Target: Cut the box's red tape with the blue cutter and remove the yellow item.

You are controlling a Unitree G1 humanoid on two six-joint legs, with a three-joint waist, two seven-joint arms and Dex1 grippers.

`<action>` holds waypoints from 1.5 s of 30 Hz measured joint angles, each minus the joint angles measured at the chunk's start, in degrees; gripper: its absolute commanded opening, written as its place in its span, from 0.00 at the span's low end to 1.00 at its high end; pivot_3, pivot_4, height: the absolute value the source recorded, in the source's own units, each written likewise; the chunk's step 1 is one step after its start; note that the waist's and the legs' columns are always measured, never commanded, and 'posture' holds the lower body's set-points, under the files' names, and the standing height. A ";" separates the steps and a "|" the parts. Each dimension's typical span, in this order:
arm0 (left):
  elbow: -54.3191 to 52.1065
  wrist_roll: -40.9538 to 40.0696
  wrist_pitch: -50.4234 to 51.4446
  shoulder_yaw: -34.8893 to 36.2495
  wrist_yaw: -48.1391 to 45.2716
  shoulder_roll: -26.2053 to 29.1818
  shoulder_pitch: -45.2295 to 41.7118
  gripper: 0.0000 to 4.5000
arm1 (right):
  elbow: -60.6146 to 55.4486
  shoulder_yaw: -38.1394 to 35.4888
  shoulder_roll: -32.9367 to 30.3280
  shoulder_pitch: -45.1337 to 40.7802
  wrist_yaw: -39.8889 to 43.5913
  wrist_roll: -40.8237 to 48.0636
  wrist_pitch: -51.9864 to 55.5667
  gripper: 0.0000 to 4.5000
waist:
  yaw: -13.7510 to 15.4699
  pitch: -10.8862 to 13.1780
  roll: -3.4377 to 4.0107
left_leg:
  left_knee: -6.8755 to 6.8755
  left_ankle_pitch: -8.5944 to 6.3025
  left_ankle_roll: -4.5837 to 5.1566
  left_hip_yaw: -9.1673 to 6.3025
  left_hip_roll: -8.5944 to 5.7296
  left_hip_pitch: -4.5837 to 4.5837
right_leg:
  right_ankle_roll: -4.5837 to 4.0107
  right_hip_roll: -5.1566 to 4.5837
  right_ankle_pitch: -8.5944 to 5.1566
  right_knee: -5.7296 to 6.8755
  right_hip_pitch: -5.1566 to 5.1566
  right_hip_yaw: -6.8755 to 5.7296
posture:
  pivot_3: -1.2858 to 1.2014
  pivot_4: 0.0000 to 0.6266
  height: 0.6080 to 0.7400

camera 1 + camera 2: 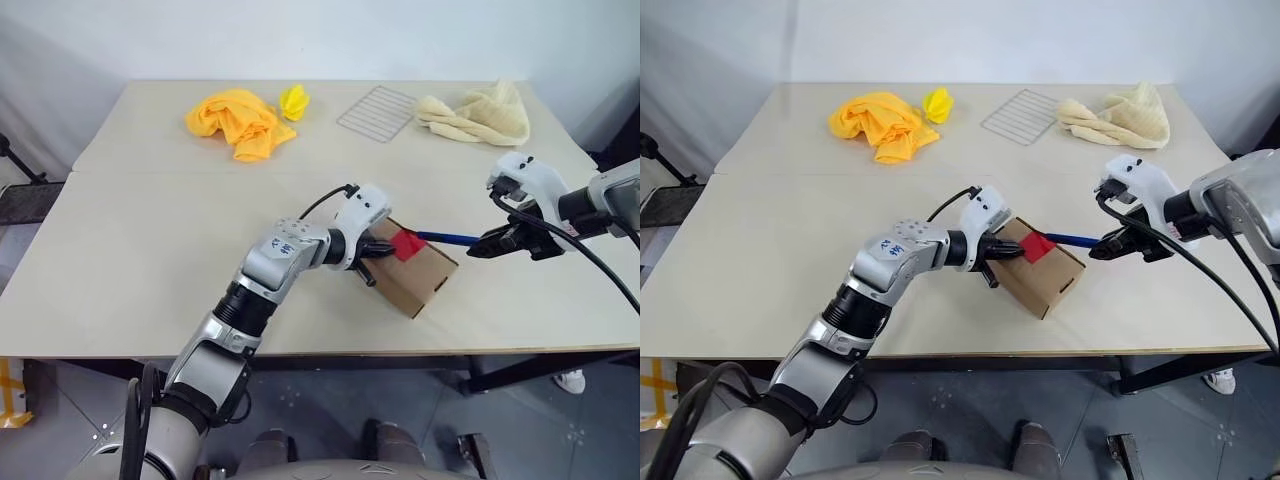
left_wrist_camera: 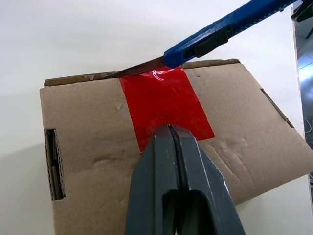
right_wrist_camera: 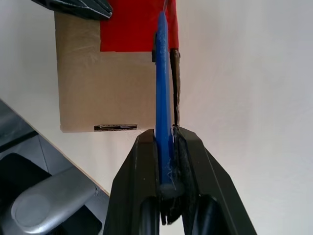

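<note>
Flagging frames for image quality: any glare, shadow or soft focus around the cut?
Left wrist view: a small white glint on the red tape beside the blade of the blue cutter; the shut fingers of the left gripper look soft. Right wrist view: the box is sharp. Left eye view: even light and faint shadows on the table.

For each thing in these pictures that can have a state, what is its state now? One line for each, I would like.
Box: closed, lying on the table, pressed by the left end effector.
Red tape: still across the seam, blade at its edge.
Blue cutter: blade out, tip at the tape's far edge.
Left end effector: shut, pressing on the tape.
Right end effector: shut on the blue cutter.
Orange cloth: crumpled.
Cream cloth: crumpled.
Wire rack: lying flat.
</note>
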 measured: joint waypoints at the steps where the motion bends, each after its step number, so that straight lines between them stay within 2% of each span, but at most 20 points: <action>1: 0.04 0.00 -0.03 0.00 -0.02 -0.05 0.00 0.00 | 0.02 0.24 -0.12 -0.09 0.39 -0.24 -0.08 0.03 | 0.02 0.00 0.00 | 0.00 0.00 0.00 0.00 0.00 0.00 | 0.00 0.00 0.00 0.00 0.00 0.00 | 0.52 0.24 1.00; 21: 1.19 -0.03 -1.81 0.02 -0.70 -0.10 -0.17 0.00 | 0.80 6.49 -3.45 -3.24 11.91 -8.58 -3.86 0.03 | 0.15 0.00 0.00 | -0.01 -0.02 0.02 -0.02 -0.01 -0.08 | 0.01 -0.01 0.00 -0.07 -0.03 -0.03 | 0.52 0.24 1.00; 28: 1.63 0.00 -2.45 -0.09 -1.28 0.29 -0.20 0.00 | 6.28 9.75 1.69 -7.06 13.41 -12.61 -6.34 0.03 | 0.03 0.00 0.00 | 0.00 -0.02 0.01 0.00 -0.01 -0.08 | 0.01 0.00 0.01 -0.03 -0.06 -0.02 | 0.52 0.24 1.00; 35: 1.77 0.01 -3.07 -0.39 -1.41 0.10 -0.20 0.00 | 11.02 12.76 4.18 -9.12 16.74 -16.88 -10.19 0.03 | 0.07 0.00 0.00 | -0.01 -0.01 0.01 0.02 -0.02 -0.13 | 0.02 0.00 0.01 -0.04 -0.09 -0.02 | 0.52 0.24 1.00; 41: 1.71 0.01 -3.10 -0.39 -1.40 0.05 -0.20 0.00 | 10.98 13.64 3.42 -9.24 20.37 -19.52 -11.81 0.03 | 0.17 0.00 0.00 | -0.01 -0.02 0.01 0.01 -0.03 -0.14 | 0.02 0.00 0.01 -0.06 -0.09 -0.02 | 0.52 0.24 1.00; 45: 1.76 0.01 -3.11 -0.31 -1.33 0.00 -0.19 0.00 | 9.11 14.77 0.12 -8.68 23.42 -20.92 -12.53 0.03 | 0.09 0.00 0.00 | -0.02 -0.02 0.01 0.02 -0.03 -0.15 | 0.03 0.00 0.01 -0.10 -0.09 -0.02 | 0.52 0.24 1.00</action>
